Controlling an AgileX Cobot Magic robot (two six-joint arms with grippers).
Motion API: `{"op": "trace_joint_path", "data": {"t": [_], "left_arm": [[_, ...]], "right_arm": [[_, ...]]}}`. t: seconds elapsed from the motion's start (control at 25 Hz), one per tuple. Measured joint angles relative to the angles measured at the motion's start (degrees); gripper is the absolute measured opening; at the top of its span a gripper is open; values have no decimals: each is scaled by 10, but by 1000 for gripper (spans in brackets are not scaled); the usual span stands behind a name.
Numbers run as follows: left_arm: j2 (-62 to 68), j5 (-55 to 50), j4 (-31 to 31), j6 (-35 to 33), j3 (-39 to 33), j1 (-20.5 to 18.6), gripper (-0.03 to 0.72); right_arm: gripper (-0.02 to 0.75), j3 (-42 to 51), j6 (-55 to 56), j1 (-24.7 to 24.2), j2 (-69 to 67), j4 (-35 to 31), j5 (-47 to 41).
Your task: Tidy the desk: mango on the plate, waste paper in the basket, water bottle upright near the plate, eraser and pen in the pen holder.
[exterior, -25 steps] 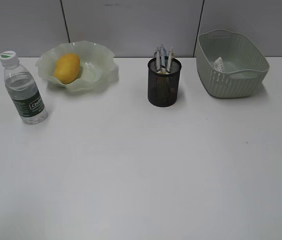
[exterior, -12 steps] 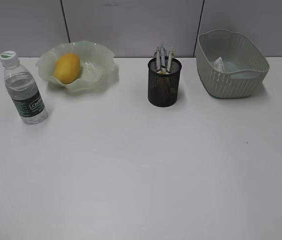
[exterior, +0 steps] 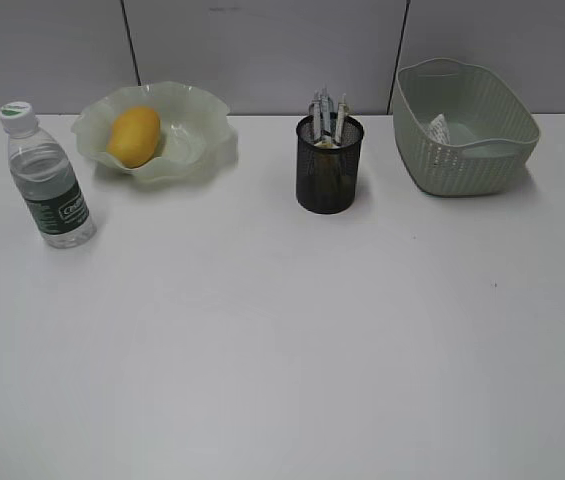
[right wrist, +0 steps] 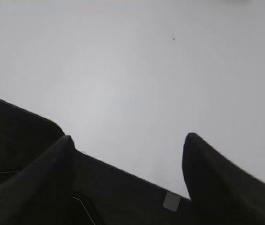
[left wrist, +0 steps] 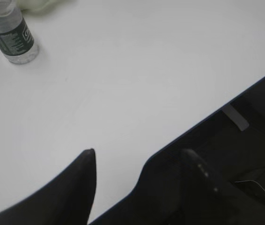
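The yellow-orange mango lies in the wavy-rimmed pale green plate at the back left. The water bottle stands upright left of the plate; it also shows in the left wrist view. The black mesh pen holder holds several pens; no eraser shows. The waste paper lies inside the woven green basket at the back right. My left gripper and right gripper are both open and empty over the desk's near edge. Neither arm shows in the exterior view.
The white desk stretches wide in front of the objects. Grey wall panels stand behind it. Its dark front edge shows in the left wrist view and also in the right wrist view.
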State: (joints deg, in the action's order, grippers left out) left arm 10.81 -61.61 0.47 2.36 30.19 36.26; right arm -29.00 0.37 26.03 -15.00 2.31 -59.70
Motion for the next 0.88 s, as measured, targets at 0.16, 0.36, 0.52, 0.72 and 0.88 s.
{"op": "trace_joint_path", "data": {"t": [0.16, 0.36, 0.52, 0.72, 0.88], "left_arm": [[1, 2, 0, 0, 0, 0, 437], [1, 2, -5, 0, 0, 0, 549], [1, 3, -5, 0, 0, 0, 601], [1, 3, -5, 0, 0, 0, 579], [1, 3, -5, 0, 0, 0, 558]], "right_arm": [[559, 0, -4, 0, 0, -5, 0], [559, 0, -28, 0, 0, -32, 0], [559, 0, -33, 0, 0, -40, 0], [559, 0, -34, 0, 0, -41, 0], [559, 0, -34, 0, 0, -41, 0]]}}
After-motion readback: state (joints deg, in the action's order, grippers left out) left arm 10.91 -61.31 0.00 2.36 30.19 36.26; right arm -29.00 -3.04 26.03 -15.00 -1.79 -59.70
